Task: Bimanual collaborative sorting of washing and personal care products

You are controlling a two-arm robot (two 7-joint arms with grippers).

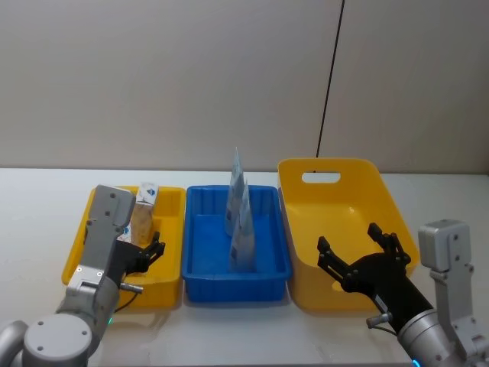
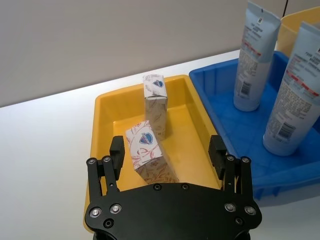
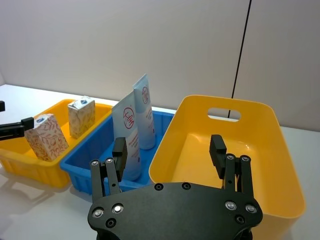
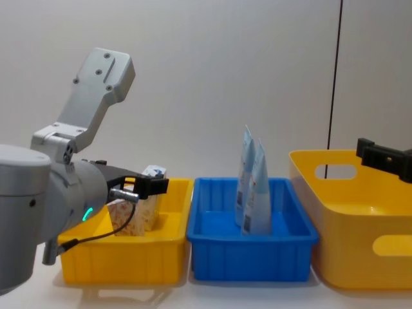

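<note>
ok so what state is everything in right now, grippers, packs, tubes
left gripper, open, over the small yellow bin
right gripper, open, over the large yellow bin
near pack, tilted in the small yellow bin, not gripped
far pack, upright in the same bin
far tube, upright in the blue bin
near tube, upright in the blue bin

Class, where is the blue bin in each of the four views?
Head view: the blue bin is central, between the small yellow bin and the large yellow bin.
Left wrist view: the bin lies beside the small yellow bin.
Right wrist view: the bin lies between both yellow bins.
Chest view: the bin is central, side-on.
Shared landmark: two tubes standing in it.
</note>
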